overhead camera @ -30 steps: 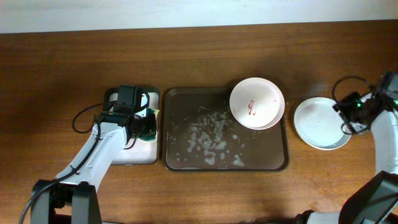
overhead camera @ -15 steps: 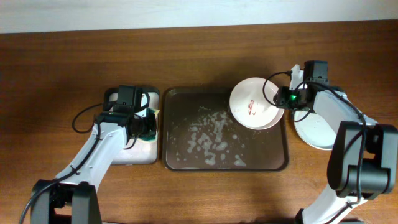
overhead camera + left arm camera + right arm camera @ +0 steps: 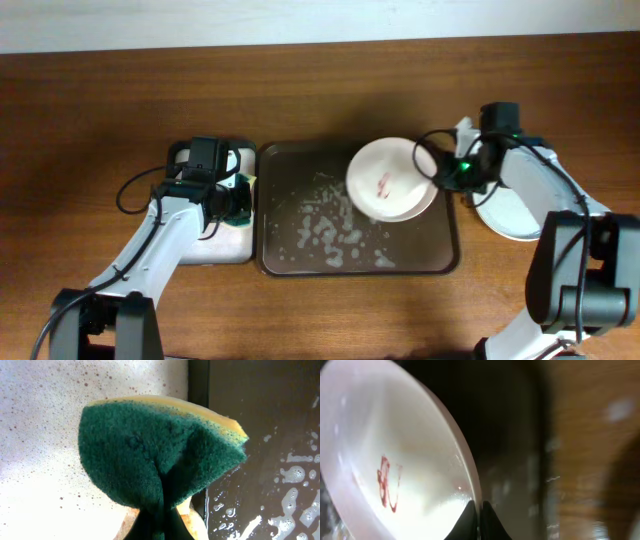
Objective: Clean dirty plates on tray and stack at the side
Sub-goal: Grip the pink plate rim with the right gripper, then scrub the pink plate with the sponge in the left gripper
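Observation:
A white plate (image 3: pixel 385 180) smeared with red sauce is over the right half of the dark, sudsy tray (image 3: pixel 300 170). My right gripper (image 3: pixel 438 172) is shut on its right rim. In the right wrist view the fingertips (image 3: pixel 470 515) pinch the thin rim of this plate (image 3: pixel 395 450), which is tilted. I cannot tell whether another plate lies under it. A clean white plate (image 3: pixel 505 222) rests on the table right of the tray, partly hidden by my right arm. My left gripper (image 3: pixel 238 200) is shut on a green and yellow sponge (image 3: pixel 160 455).
The sponge hangs over the white, foamy sponge tray (image 3: pixel 215 250), just left of the dark tray's rim (image 3: pixel 198 410). Suds lie in the middle of the dark tray (image 3: pixel 335 225). Bare wooden table surrounds both trays.
My right gripper came from the clean plate to the smeared plate and shut on its rim. That plate has moved left toward the tray's middle. The left arm is unchanged.

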{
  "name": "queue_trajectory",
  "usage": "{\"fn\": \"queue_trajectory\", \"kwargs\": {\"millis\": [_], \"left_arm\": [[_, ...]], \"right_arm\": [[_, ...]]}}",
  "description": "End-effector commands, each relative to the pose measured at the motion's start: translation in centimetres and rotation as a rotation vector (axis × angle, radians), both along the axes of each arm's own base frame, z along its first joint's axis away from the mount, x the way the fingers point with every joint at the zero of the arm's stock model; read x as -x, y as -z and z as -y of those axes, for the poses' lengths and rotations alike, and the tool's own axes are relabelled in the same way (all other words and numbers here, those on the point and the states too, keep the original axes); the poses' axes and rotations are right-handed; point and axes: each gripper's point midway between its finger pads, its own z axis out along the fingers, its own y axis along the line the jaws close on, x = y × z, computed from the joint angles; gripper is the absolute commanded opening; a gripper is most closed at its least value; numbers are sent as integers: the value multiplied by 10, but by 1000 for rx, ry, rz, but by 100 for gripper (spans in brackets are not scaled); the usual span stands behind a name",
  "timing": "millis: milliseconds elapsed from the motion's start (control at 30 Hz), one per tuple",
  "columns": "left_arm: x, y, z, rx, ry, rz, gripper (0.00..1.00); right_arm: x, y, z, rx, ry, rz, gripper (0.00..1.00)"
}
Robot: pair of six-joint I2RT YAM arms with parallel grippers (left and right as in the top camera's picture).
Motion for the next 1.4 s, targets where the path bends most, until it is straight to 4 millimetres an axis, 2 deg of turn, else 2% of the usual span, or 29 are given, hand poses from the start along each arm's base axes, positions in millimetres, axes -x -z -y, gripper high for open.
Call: {"fn": "queue_trajectory", "kwargs": {"millis": [0,67,133,200,233,300,367,433,533,600,667,767,833,933,1067,1367], "left_arm": [[-2,-3,0,15,-10,8,0],[-1,-3,3,27,-4,6,0],[-3,-6,14,66,33,20,0],[-10,-19,31,68,99,87,0],[-12,-26,40,74,123,118,0],[-14,-39,63,94,175,175,0],[-8,-41,87,152,199,167,0],[-4,-41,101,204,142,150,0],[3,-38,138,293,129,125,0],[6,-31,152,316,121,105,0],[9,-20,160,337,80,66,0],[13,-4,171,346,95,24,0],[14,5,175,352,73,1,0],[16,12,181,374,79,-21,0],[17,25,187,398,67,-61,0],[21,26,198,415,97,-63,0]], "right_arm": [[13,-7,-47,-50,-110,-16,4],[21,-1,-75,-49,-188,-32,4],[27,8,-95,-43,-245,-47,4],[28,16,-100,-4,-220,-67,5],[27,17,-103,0,-228,-60,11],[27,17,-104,10,-233,-55,15],[27,18,-103,17,-227,-56,17],[27,18,-103,17,-227,-56,18],[29,18,-103,10,-191,-80,25],[31,17,-105,-1,-193,-88,30],[34,18,-109,1,-206,-95,40],[38,19,-115,13,-226,-99,41],[39,20,-115,35,-233,-96,47],[40,24,-114,44,-203,-116,46],[48,48,-112,45,-135,-215,46],[49,50,-112,47,-135,-221,45]]}}
